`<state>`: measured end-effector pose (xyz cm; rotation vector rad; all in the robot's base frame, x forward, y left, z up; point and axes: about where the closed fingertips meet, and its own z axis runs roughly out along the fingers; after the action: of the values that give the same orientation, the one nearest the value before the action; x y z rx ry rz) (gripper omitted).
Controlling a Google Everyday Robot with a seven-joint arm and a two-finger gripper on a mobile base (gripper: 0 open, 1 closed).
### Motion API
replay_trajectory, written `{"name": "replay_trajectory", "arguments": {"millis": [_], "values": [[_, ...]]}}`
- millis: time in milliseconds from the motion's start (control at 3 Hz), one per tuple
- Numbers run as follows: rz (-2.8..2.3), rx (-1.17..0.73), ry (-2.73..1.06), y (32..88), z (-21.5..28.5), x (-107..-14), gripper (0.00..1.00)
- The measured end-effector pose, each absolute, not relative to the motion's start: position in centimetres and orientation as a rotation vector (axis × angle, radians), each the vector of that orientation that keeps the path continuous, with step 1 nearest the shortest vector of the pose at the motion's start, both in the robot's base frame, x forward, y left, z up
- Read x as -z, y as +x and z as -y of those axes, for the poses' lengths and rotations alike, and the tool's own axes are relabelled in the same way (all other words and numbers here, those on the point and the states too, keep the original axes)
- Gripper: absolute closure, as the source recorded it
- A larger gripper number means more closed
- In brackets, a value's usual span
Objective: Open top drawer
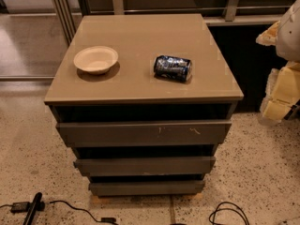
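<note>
The top drawer (143, 133) is the widest of three grey-brown handleless fronts on a low cabinet, with small pale scratches right of its centre. A dark gap runs between it and the cabinet top (140, 86). Its front sits about level with the top's front edge, and I see none of its interior. My gripper (281, 95), pale yellow and white, hangs at the right edge of the camera view. It is well above the cabinet top, well to the right of the drawer and touching nothing.
A beige bowl (96, 59) and a dark blue can (172, 68) lying on its side rest on the cabinet top. Two narrower drawer fronts (145, 165) sit below. Black cables (227, 213) and a black adapter (21, 206) lie on the speckled floor in front. Metal railings stand behind.
</note>
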<state>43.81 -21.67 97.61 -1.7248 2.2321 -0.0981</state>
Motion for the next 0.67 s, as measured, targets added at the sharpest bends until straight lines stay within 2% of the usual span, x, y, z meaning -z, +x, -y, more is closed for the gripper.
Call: {"name": "replay_trajectory", "arguments": {"millis": [667], "values": [[-2.221,0.079,-1.719,43.76,21.58,-97.18,0.0]]}}
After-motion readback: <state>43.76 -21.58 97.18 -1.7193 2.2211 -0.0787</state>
